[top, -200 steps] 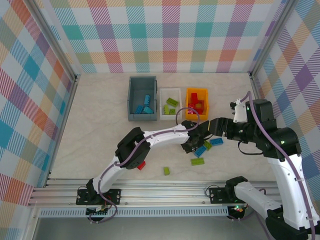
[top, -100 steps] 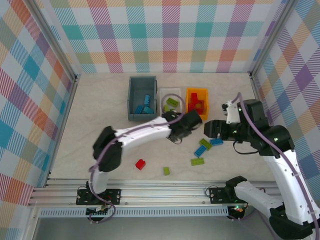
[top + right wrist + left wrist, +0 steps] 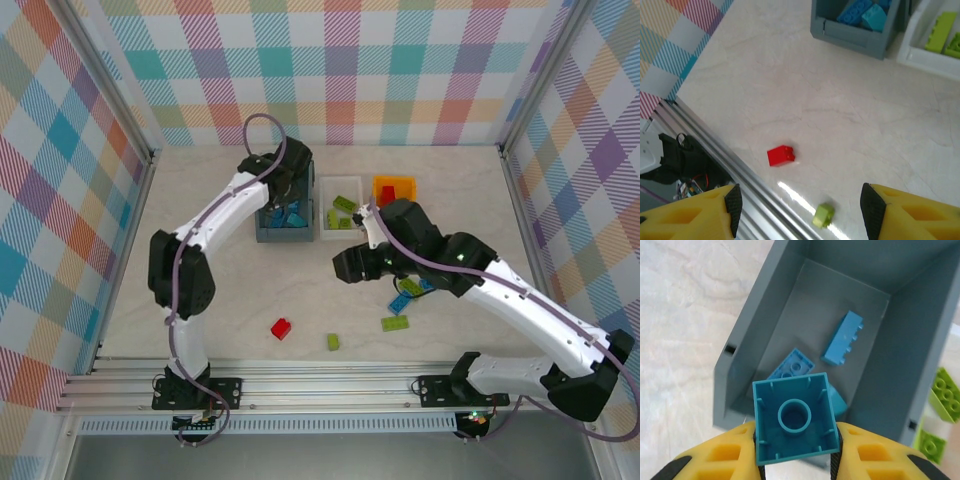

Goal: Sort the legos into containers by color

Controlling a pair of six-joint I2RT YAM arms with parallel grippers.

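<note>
Left wrist view: carrying a blue brick [image 3: 792,422] up over the grey bin [image 3: 747,340] now, pinching it narrowly in the left gripper [image 3: 796,442], ready for dropping. Swinging the right gripper [image 3: 797,205], spread wide and empty, in front of the white bin toward a red brick [image 3: 780,155].

L gripper [image 3: 283,185] is seen hung over the grey-blue bin [image 3: 285,236], with blue legos [image 3: 291,216] seen inside. R gripper [image 3: 345,265] is held above the table [image 3: 200,270], in front of the white bin [image 3: 340,182]. A red lego [image 3: 282,328] and a green lego [image 3: 333,342] are seen loose nr the front rail.
</note>
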